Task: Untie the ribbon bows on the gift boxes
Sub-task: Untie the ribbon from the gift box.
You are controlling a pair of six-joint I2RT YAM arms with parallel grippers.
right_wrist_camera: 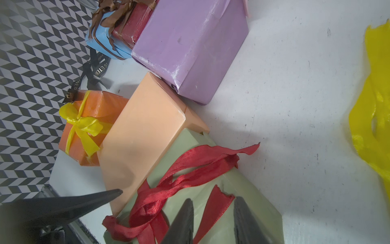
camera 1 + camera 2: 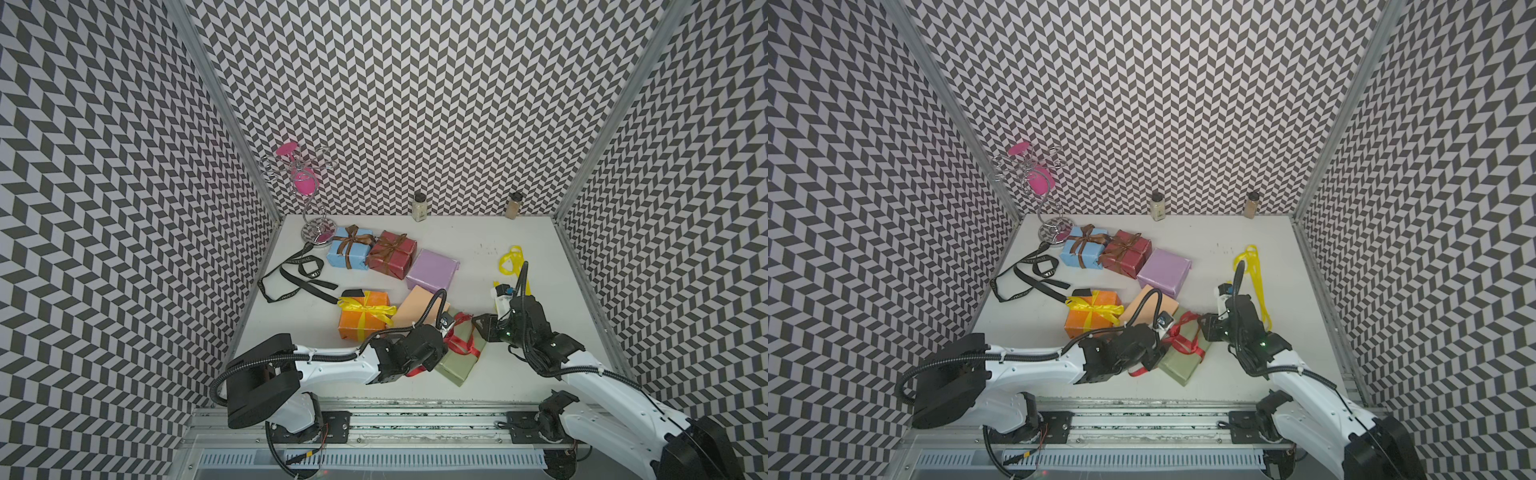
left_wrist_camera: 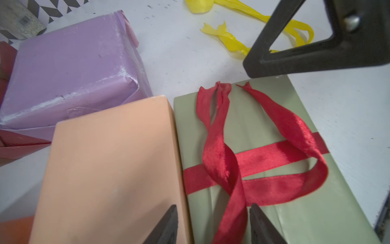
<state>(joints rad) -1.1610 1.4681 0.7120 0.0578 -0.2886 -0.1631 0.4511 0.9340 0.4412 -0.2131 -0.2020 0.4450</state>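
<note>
Red ribbon [image 3: 263, 156] across olive box [image 3: 295, 221]

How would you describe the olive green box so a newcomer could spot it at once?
Look to the front edge of the white table, near the middle. The olive green box lies flat there, alongside the peach box. It alone wears a red ribbon; its peach neighbour is bare.

The thin black shiny ribbon [image 1: 101, 69] bears pale letters, "ETER" and "OVE IS"; the small glass jar's [image 3: 19, 21] barcode label is unreadable.
</note>
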